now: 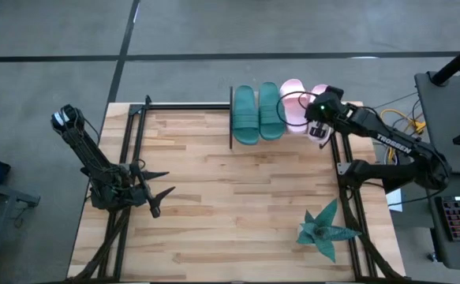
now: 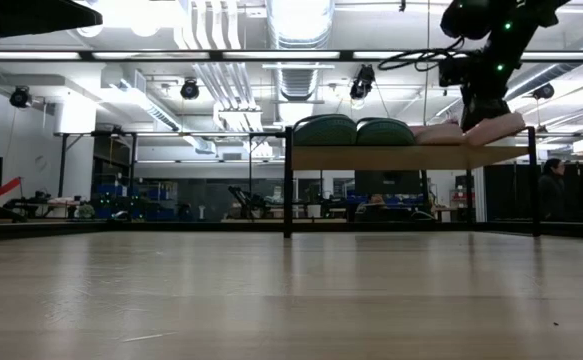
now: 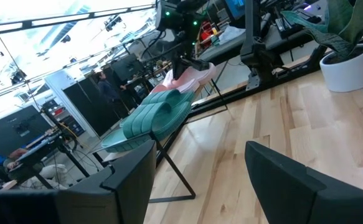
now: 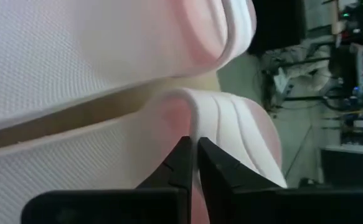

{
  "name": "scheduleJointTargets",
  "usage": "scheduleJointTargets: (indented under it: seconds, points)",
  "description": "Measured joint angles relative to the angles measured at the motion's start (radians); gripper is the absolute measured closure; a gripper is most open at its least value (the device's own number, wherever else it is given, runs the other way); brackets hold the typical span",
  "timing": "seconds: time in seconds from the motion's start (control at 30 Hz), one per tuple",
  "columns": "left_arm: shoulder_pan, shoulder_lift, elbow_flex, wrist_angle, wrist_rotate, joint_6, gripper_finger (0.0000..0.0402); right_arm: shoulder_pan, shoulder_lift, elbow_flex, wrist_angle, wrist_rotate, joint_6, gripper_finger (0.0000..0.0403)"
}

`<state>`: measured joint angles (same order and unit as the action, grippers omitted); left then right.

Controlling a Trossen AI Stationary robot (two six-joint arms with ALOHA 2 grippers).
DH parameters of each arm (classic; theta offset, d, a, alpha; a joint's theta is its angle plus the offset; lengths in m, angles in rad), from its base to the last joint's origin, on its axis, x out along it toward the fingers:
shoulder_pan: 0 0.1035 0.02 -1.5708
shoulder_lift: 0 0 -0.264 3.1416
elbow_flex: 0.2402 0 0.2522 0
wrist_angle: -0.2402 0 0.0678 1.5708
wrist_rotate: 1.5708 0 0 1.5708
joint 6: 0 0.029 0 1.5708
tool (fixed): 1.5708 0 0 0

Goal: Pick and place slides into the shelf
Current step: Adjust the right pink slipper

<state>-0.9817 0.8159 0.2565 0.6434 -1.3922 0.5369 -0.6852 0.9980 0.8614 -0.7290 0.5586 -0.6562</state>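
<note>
Two dark teal slides [image 1: 257, 113] and one pale pink slide [image 1: 293, 101] lie side by side on the shelf [image 2: 411, 157] at the table's far edge. The second pink slide [image 1: 321, 95] is at the shelf's right end, tilted in the low view [image 2: 496, 128]. My right gripper [image 1: 316, 125] hangs over it from above, shut on its strap [image 4: 195, 144]. My left gripper [image 1: 155, 193] waits open above the table's left part, far from the shelf [image 3: 200, 186]. My right gripper pinches the edge of the pink slide's ribbed strap [image 4: 192, 115] between its two fingers [image 4: 180, 163], coming from above and pointing down. The slide sits tilted below the gripper, its right end raised [image 2: 519, 120] and its lower end [image 2: 469, 138] at the shelf board beside the other pink slide.
A teal star-shaped plant [image 1: 324, 225] in a white pot [image 3: 354, 62] stands near the table's right near corner. Black frame tubes [image 1: 127, 158] run along the table's left and right sides. Bare wooden tabletop [image 1: 237, 205] lies between the arms.
</note>
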Motion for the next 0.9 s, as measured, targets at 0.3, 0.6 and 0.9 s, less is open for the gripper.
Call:
scheduleJointTargets:
  seconds: [0.3, 0.6, 0.9]
  points:
    - [0.0, 0.0, 0.0, 0.0, 0.0, 0.0, 0.0171, -0.039, -0.031, -0.004, 0.14, -0.216, -0.04, 0.0394]
    - [0.0, 0.0, 0.0, 0.0, 0.0, 0.0, 0.0171, -0.048, -0.118, -0.006, 0.14, -0.231, -0.052, 0.0394]
    - [0.0, 0.0, 0.0, 0.0, 0.0, 0.0, 0.0171, -0.085, -0.166, -0.018, 0.14, -0.305, -0.04, 0.0394]
